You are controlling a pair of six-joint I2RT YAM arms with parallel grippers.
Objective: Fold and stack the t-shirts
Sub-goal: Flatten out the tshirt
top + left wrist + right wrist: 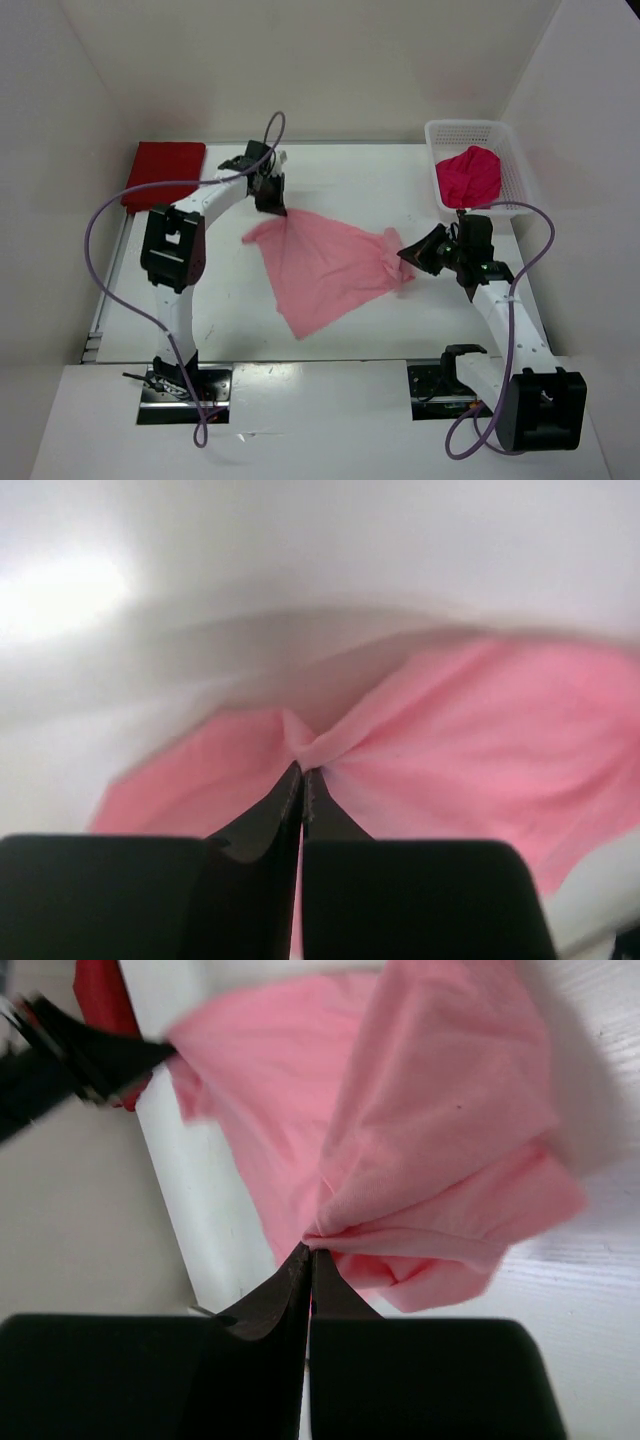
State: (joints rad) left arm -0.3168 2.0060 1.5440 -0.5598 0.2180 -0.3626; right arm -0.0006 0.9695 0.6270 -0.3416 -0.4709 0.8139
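Observation:
The light pink t-shirt (320,265) is stretched between both grippers above the table middle. My left gripper (277,209) is shut on its far left corner; in the left wrist view the gripper (303,771) pinches a fold of the pink t-shirt (480,740). My right gripper (408,257) is shut on the shirt's right end; in the right wrist view the gripper (309,1251) pinches bunched pink t-shirt cloth (430,1130). The dark red t-shirt (163,173) lies folded at the far left. The magenta-crimson t-shirt (469,175) lies crumpled in the basket.
A white mesh basket (497,135) stands at the far right corner. White walls enclose the table on three sides. Purple cables loop off both arms. The dark red shirt also shows in the right wrist view (98,995).

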